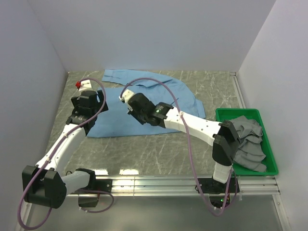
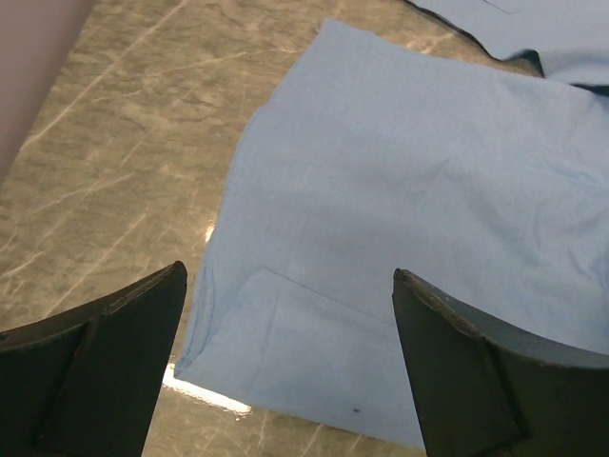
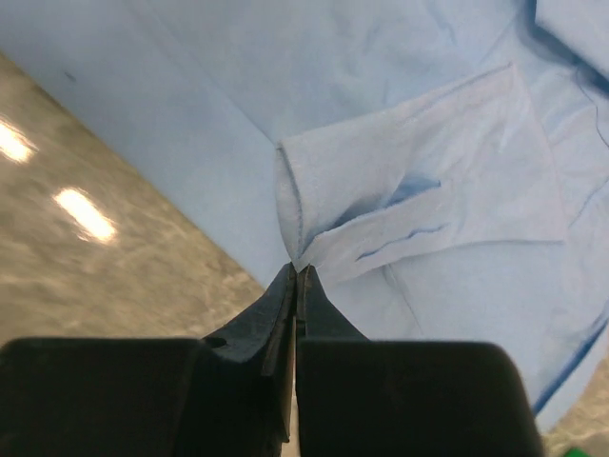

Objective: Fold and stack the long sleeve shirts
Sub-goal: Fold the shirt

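Light blue shirt (image 1: 144, 103) lies spread on the marble-look worktop (image 1: 159, 149), roughly mid-worktop and toward the back wall, collar end at the far side, near hem running left to right in front of both arms. Cloth is mostly flat, with some wrinkles on the right side. Left tool (image 1: 88, 101) sits over the shirt's left edge; in the left wrist view the left tool (image 2: 287, 276) is released, jaws wide apart, nothing between them, and a hemmed corner of the shirt (image 2: 409, 190) lies flat below on the worktop (image 2: 114, 143). Whether the fingertips touch the cloth, can't tell. Right arm reaches in from the right across the shirt, right tool (image 1: 132, 109) held up above the cloth near its middle. In the right wrist view the right tool (image 3: 297, 271) is clenched tight, jaws meeting, with the corner of a sleeve cuff (image 3: 419, 181) nipped at the tips; the cuff edge stands up a little there, while the rest of the shirt (image 3: 238, 76) lies under it. Worktop (image 3: 95, 248) shows bare just left of that edge. Green tray (image 1: 272, 151) sits at the right side of the worktop, well apart from the shirt, holding a grey cloth pile (image 1: 248, 139) in overlapping folds.
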